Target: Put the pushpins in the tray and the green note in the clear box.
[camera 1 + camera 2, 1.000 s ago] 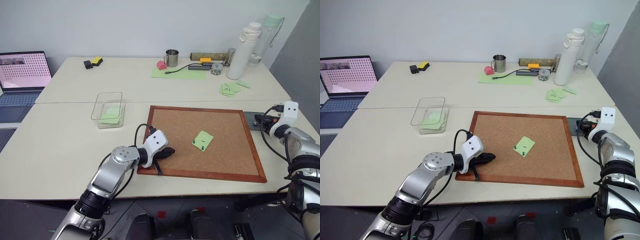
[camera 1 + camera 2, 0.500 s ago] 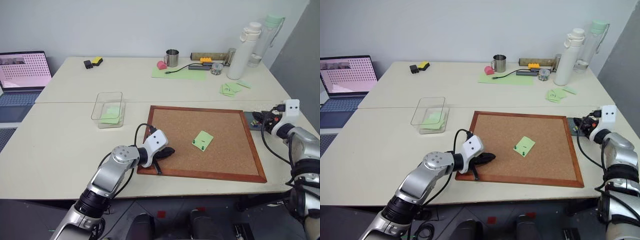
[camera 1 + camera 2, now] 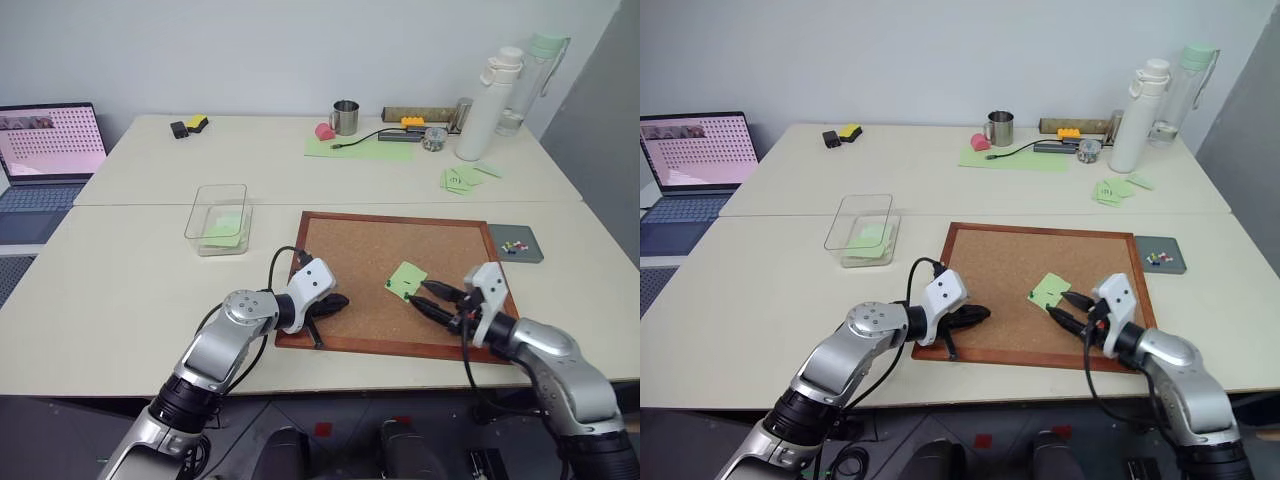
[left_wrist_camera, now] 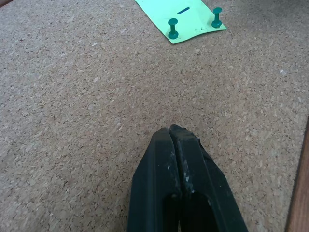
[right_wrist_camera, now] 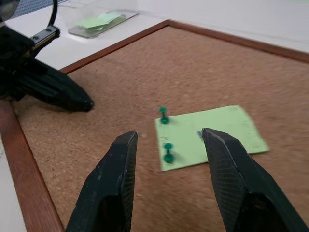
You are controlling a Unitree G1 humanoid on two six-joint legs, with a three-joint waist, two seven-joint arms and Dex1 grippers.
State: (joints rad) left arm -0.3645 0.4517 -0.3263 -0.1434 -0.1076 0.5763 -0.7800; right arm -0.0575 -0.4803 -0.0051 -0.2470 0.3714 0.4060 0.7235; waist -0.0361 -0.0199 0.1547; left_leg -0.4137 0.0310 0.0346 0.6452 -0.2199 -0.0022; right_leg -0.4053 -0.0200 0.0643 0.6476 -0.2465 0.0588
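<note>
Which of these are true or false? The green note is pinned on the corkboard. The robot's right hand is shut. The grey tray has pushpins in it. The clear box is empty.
1. The green note is pinned on the corkboard. True: two green pushpins stand in it.
2. The right hand is shut. False: its fingers are spread open in front of the note.
3. The grey tray has pushpins in it. True.
4. The clear box is empty. False: a green paper lies inside.
5. The left hand is shut. True.
</note>
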